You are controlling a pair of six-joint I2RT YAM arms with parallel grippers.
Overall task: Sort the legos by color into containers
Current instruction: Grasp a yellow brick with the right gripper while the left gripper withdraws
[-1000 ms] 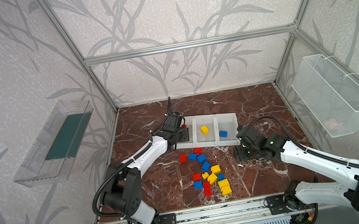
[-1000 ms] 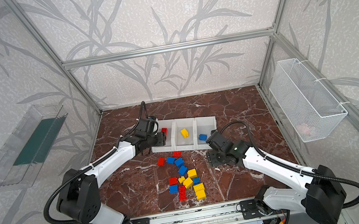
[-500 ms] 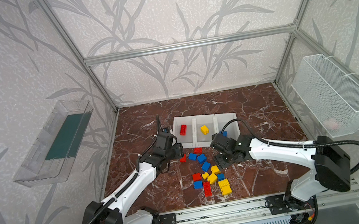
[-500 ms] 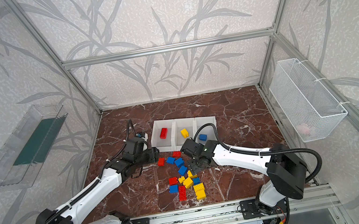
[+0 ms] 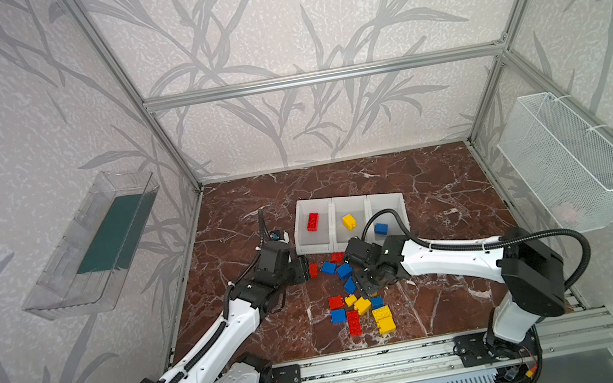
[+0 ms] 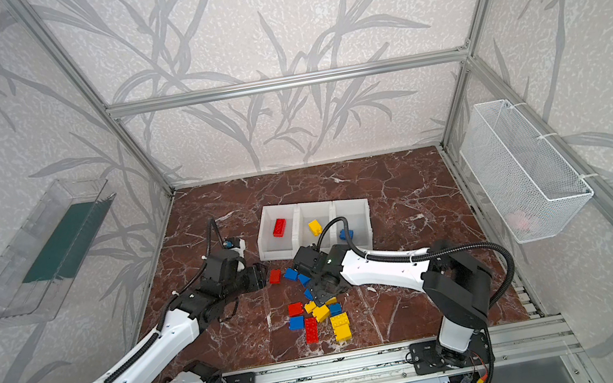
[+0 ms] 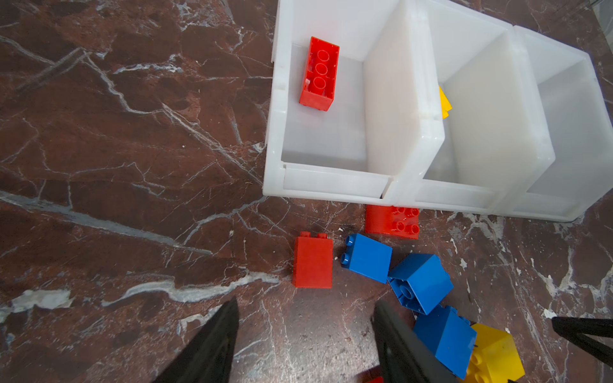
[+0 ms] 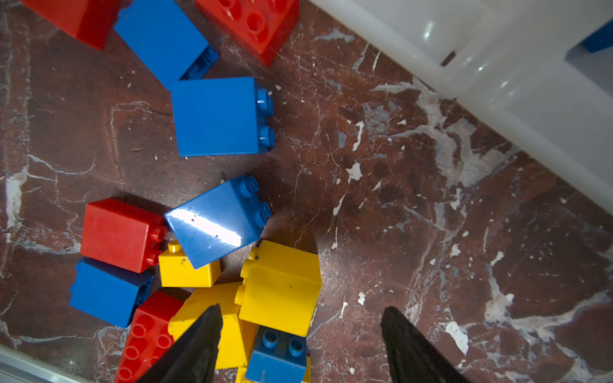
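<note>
The three joined white containers (image 5: 347, 206) stand mid-table; the left one holds a long red lego (image 5: 313, 222), the middle a yellow one (image 5: 349, 221), the right a blue one (image 5: 381, 228). Several loose red, blue and yellow legos (image 5: 358, 308) lie in front of them. My left gripper (image 5: 305, 272) is open and empty, low over the floor, with a red lego (image 7: 312, 262) just ahead of its fingertips (image 7: 229, 318). My right gripper (image 5: 365, 286) hangs open over the pile; a yellow lego (image 8: 280, 285) and a small blue lego (image 8: 277, 354) lie under its jaws, ungripped.
A clear tray with a green base (image 5: 103, 243) hangs on the left wall and a white wire basket (image 5: 569, 161) on the right wall. Blue legos (image 7: 366, 257) and a studded red one (image 7: 391, 221) lie close to the bins' front edge (image 7: 331, 185).
The left gripper stayed open and drew back from the left bin to the floor legos. The right arm swung leftward from beside the bins to over the pile.
</note>
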